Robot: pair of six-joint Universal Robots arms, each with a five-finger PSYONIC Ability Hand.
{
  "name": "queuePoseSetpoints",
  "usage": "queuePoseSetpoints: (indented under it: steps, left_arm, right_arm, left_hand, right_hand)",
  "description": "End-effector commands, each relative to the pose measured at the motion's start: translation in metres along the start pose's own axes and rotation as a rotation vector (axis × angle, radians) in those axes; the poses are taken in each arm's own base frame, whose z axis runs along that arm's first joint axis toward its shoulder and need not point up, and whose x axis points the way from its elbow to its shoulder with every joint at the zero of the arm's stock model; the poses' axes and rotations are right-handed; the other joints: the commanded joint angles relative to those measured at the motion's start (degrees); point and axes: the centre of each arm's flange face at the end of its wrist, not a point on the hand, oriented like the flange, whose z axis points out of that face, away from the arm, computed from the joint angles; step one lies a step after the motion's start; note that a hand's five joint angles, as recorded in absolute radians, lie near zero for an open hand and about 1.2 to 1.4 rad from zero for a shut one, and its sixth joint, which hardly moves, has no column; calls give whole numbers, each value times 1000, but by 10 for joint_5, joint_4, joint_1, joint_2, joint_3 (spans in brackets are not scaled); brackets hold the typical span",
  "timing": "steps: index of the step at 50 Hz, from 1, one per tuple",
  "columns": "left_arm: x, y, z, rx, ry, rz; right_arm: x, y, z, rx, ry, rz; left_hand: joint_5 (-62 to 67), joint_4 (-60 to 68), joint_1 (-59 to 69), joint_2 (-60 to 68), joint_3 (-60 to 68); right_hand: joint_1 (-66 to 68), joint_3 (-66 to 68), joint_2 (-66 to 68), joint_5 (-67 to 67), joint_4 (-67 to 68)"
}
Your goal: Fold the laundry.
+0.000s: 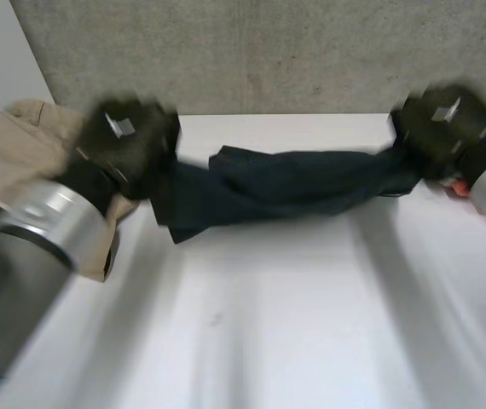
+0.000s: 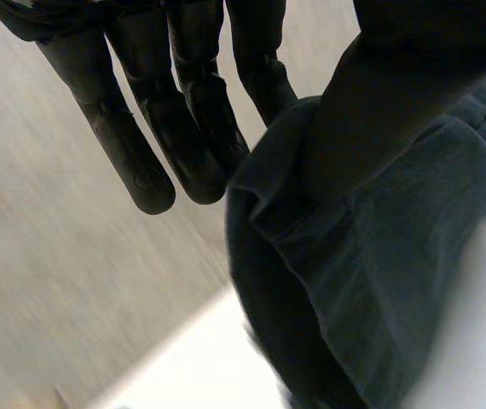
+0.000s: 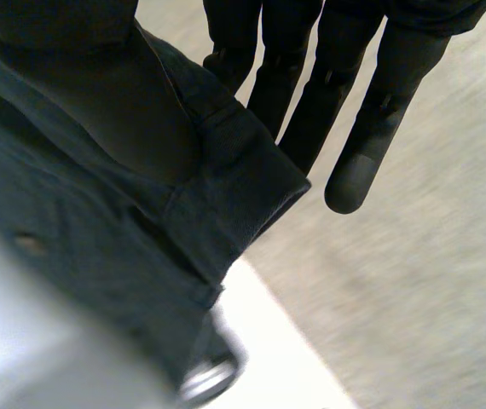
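A dark navy garment [image 1: 286, 183] hangs stretched in a band between my two hands over the far part of the white table [image 1: 311, 324]. My left hand [image 1: 128, 141] holds its left end, my right hand [image 1: 443, 128] its right end. In the left wrist view the thumb [image 2: 379, 111] presses the cloth [image 2: 396, 281] against straight fingers [image 2: 141, 145]. The right wrist view has the same pinch: thumb [image 3: 115, 94] on a hemmed edge of the cloth [image 3: 98, 239], fingers [image 3: 354, 128] straight behind it.
A beige garment [image 1: 26, 145] lies crumpled at the table's far left, partly under my left arm. A grey concrete wall [image 1: 251, 51] rises just behind the table's far edge. A small orange thing [image 1: 456, 189] shows beside my right wrist.
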Motion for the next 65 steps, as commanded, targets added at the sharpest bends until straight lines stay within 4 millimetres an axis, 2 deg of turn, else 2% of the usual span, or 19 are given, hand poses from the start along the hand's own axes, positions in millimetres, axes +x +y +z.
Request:
queuePoseSetpoints:
  steps: [1, 4, 7, 11, 15, 16, 21, 23, 26, 29, 34, 38, 40, 44, 48, 52, 57, 61, 65]
  left_arm:
    - [-51, -130, -53, 328, -91, -1]
    - [-68, -137, -51, 297, -126, -27]
    - [-79, -129, -38, 233, -131, -55]
    - [-79, -94, -2, 98, -75, -105]
    - [-72, -49, 38, -14, -36, -123]
    - [-70, -28, 57, -50, -31, -116]
    - [-70, 22, 110, -68, -22, -67]
    - [-73, 27, 129, -32, -25, -51]
    - [-79, 13, 143, 53, -36, -33]
    - [-94, -34, 155, 258, -85, -2]
    - [-126, -117, 140, 595, -194, -29]
    - [-140, -132, 128, 652, -211, -79]
    - [-140, -129, 125, 623, -203, -89]
    - [-130, -106, 121, 504, -158, -114]
    - [-113, -65, 119, 351, -110, -150]
    - [-89, -15, 113, 191, -61, -171]
    - [-54, 54, 92, -39, 2, -135]
    - [-34, 90, 70, -177, 50, -95]
    - [-17, 108, 43, -280, 106, -75]
  right_arm:
    - [70, -99, -21, 173, 124, -7]
    - [75, -100, -12, 155, 88, 11]
    - [70, -91, -1, 111, 45, 20]
    - [45, -69, 19, 34, -46, 13]
    - [23, -33, 47, -52, -85, 19]
    - [10, -20, 57, -79, -99, 26]
    - [-20, 4, 89, -76, -58, 37]
    - [-21, 4, 107, -9, 26, 51]
    - [-14, -9, 123, 110, 132, 77]
    - [9, -41, 136, 329, 290, 116]
    - [40, -97, 133, 647, 448, 120]
    - [37, -100, 135, 614, 381, 93]
    - [34, -96, 137, 578, 344, 90]
    - [24, -85, 139, 502, 268, 88]
    - [6, -66, 141, 447, 203, 87]
    - [-17, -31, 142, 344, 130, 91]
    - [-58, 33, 136, 156, 15, 80]
    - [-88, 78, 124, 15, -80, 26]
    - [-100, 106, 100, -149, -168, -36]
  left_hand:
    - [136, 114, 138, 115, 120]
    - [136, 114, 138, 115, 120]
    - [136, 114, 138, 115, 120]
    - [136, 114, 138, 115, 120]
    - [136, 114, 138, 115, 120]
    - [136, 114, 138, 115, 120]
    - [136, 114, 138, 115, 120]
    - [136, 114, 138, 115, 120]
    - [136, 114, 138, 115, 120]
    - [136, 114, 138, 115, 120]
    - [136, 114, 138, 115, 120]
    - [136, 114, 138, 115, 120]
    - [136, 114, 138, 115, 120]
    - [136, 114, 138, 115, 120]
    - [136, 114, 138, 115, 120]
    - [136, 114, 138, 115, 120]
    - [136, 114, 138, 115, 120]
    - [136, 114, 138, 115, 120]
    - [136, 114, 138, 115, 120]
  right_hand:
    - [162, 130, 133, 126, 114]
    - [162, 130, 133, 126, 114]
    - [162, 130, 133, 126, 114]
    - [162, 130, 133, 126, 114]
    - [162, 130, 133, 126, 114]
    - [162, 130, 133, 126, 114]
    - [162, 130, 133, 126, 114]
    - [162, 130, 133, 126, 114]
    - [162, 130, 133, 126, 114]
    - [162, 130, 133, 126, 114]
    - [162, 130, 133, 126, 114]
    - [162, 130, 133, 126, 114]
    - [162, 130, 133, 126, 114]
    - [162, 130, 133, 126, 114]
    - [162, 130, 133, 126, 114]
    - [162, 130, 133, 126, 114]
    - [162, 130, 133, 126, 114]
    - [162, 130, 133, 126, 114]
    - [162, 130, 133, 126, 114]
